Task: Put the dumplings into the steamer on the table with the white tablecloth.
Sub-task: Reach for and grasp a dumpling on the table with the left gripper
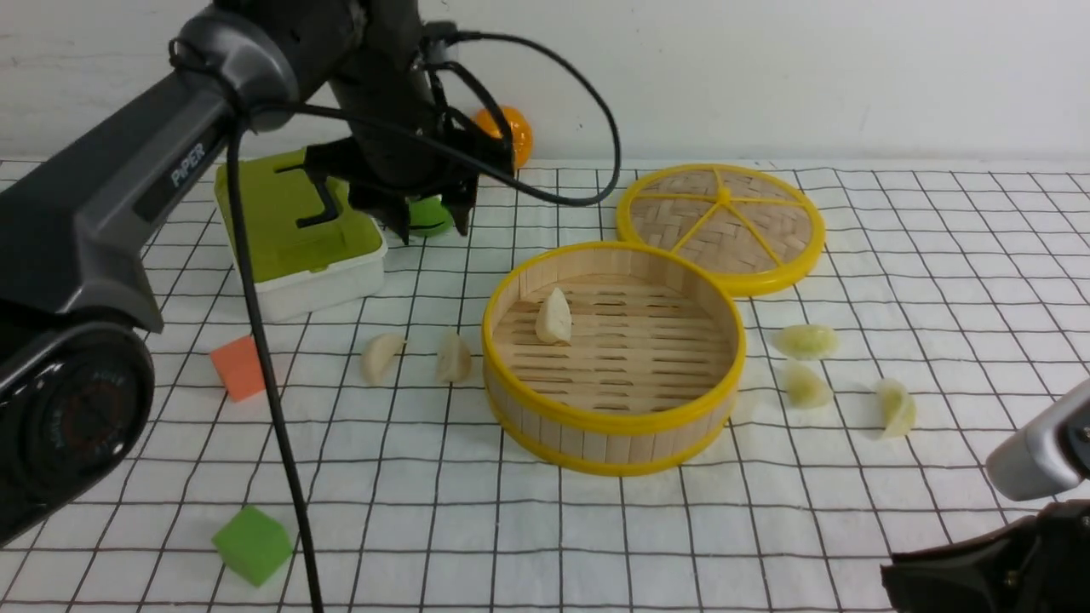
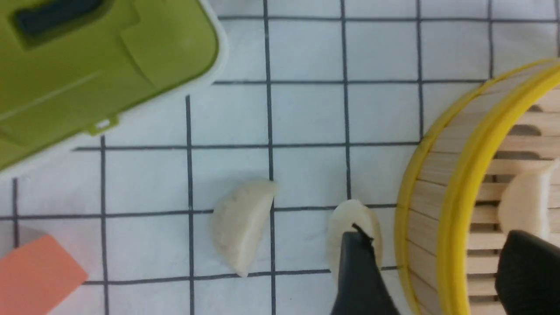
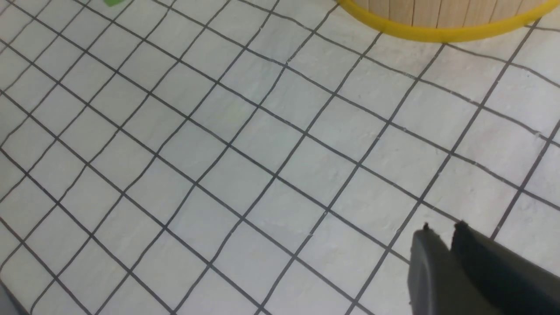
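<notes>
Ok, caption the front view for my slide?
One dumpling in the steamer, five others on the tablecloth, left end effector open.

Steamer — matt bamboo slats, glossy plastic rims.

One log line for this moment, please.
steamer: one dumpling inside | tablecloth: two dumplings left of steamer, three right | left claw: open, empty | right claw: shut, empty

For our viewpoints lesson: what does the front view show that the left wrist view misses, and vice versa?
Front only: the lid, three dumplings right of the steamer, a green block, an orange ball. Left wrist only: nothing new. Both: the steamer, one dumpling inside it, two dumplings left of it, the green box, the orange block.
</notes>
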Robot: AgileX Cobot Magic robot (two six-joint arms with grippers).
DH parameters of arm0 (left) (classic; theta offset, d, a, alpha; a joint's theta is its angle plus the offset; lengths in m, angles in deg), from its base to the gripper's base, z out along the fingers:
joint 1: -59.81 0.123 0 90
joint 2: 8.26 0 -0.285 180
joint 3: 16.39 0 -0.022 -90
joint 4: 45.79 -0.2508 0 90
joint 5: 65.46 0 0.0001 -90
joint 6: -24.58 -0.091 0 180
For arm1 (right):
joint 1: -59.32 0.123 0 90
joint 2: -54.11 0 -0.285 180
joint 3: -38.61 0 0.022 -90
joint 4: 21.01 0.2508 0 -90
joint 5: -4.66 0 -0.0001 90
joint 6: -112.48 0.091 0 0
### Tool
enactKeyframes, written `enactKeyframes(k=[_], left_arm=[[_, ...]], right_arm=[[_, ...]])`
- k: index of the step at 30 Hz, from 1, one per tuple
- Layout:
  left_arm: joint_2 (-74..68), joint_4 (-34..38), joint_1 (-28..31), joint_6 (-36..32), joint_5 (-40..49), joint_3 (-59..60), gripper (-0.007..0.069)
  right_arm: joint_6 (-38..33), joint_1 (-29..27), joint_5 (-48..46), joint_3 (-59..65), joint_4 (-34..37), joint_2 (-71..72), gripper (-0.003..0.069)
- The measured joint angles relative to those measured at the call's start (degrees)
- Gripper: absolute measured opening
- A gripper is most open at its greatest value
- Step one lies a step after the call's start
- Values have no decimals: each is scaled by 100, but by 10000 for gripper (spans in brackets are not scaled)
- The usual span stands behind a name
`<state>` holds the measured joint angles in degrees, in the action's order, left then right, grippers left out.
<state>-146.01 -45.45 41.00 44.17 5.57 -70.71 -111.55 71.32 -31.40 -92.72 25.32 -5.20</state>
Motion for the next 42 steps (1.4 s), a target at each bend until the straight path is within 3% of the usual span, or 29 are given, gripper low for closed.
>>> enactKeyframes(k=[19,32,36,42], left_arm=[[-955,350,117,241,-6,79,405],[-1172,492,105,106,-51,118,328],[-1172,503,105,100,-56,118,271],[-1136,480,105,-69,-52,118,271]], right_arm=[[-5,0,0,0,91,0,83],[-5,0,23,0,103,0,84],[-5,0,47,0,103,0,84],[-5,0,64,0,103,0,85]])
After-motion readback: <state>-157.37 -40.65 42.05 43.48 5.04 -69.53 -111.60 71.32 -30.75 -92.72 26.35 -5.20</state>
